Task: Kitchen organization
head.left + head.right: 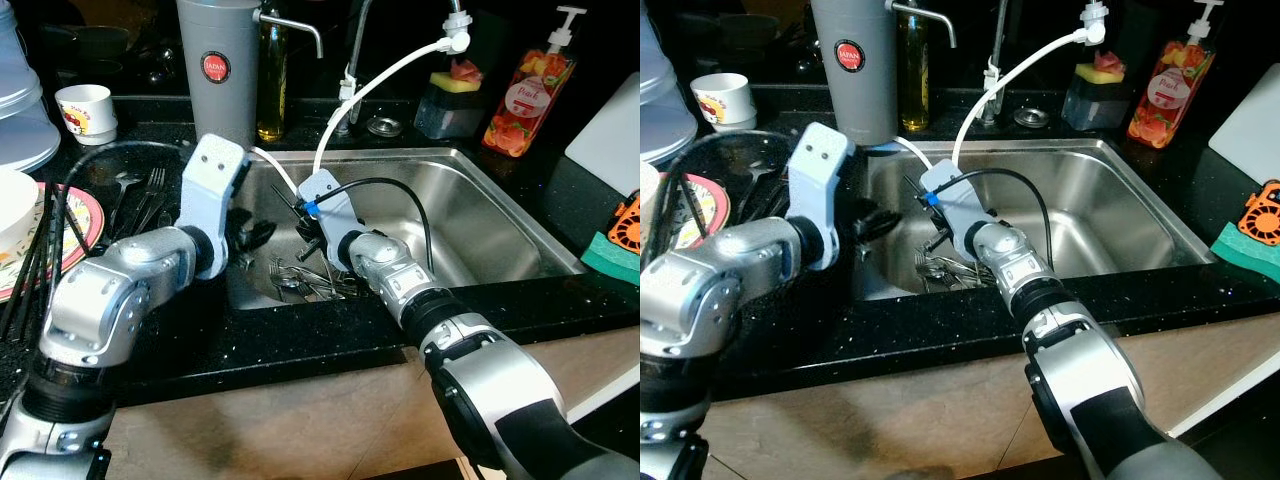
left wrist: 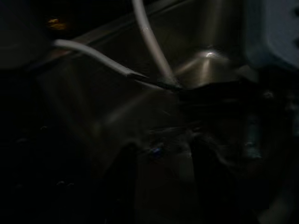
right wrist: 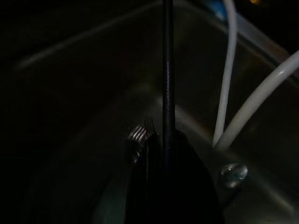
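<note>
A pile of steel cutlery lies at the near left of the stainless sink. My right gripper reaches down over the pile and is shut on a thin black stick that points up out of its tips. Fork tines show just beside its fingertips. The same stick rises near the sink's left wall. My left gripper hangs at that wall, just left of the right one, with its fingers apart and nothing between them.
White hoses trail from the tap into the sink. A grey flask, an oil bottle, a sponge holder and a soap bottle line the back. Plates, forks and a cup sit left.
</note>
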{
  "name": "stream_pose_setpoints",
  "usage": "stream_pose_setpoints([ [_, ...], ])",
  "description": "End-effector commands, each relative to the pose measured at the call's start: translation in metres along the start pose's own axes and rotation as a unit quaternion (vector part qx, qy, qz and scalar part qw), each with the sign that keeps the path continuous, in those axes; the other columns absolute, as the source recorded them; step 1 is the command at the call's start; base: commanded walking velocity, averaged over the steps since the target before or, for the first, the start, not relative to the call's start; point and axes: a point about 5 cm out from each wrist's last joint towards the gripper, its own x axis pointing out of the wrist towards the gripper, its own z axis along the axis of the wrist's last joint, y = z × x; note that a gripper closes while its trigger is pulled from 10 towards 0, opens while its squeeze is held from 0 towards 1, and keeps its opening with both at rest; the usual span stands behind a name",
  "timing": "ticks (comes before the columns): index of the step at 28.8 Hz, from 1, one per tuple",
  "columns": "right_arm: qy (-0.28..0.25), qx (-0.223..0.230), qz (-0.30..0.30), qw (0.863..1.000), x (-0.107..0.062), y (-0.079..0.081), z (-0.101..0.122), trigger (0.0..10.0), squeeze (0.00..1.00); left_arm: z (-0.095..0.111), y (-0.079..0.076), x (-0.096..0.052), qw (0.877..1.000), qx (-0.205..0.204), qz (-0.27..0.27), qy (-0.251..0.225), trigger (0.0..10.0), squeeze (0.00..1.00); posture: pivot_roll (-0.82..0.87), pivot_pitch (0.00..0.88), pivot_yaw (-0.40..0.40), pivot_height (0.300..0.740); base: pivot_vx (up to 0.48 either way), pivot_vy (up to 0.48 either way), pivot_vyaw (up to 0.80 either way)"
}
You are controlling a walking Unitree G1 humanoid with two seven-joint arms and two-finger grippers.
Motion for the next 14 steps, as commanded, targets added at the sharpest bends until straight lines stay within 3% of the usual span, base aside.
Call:
stream_pose_setpoints([
  [1, 0.016, -0.008, 0.003, 1.000, -0.001, 0.002, -0.007, 10.0, 0.00, -0.004, -0.001, 0.000, 1.000, 0.012, -0.004, 0.019, 10.0, 0.00, -0.01, 0.108, -0.076, 0.740, 0.000, 0.000, 0.00],
  [6, 0.017, -0.013, 0.007, 1.000, 0.000, 0.004, -0.008, 10.0, 0.00, -0.009, -0.008, -0.003, 0.998, 0.023, -0.033, 0.040, 10.0, 0.00, -0.01, 0.115, -0.081, 0.740, 0.000, 0.000, 0.00],
  [14, 0.028, -0.027, 0.000, 0.999, 0.000, 0.005, -0.012, 10.0, 0.00, -0.009, -0.017, -0.003, 0.996, 0.002, -0.077, 0.040, 10.0, 0.00, -0.01, 0.117, -0.078, 0.740, 0.000, 0.000, 0.00],
])
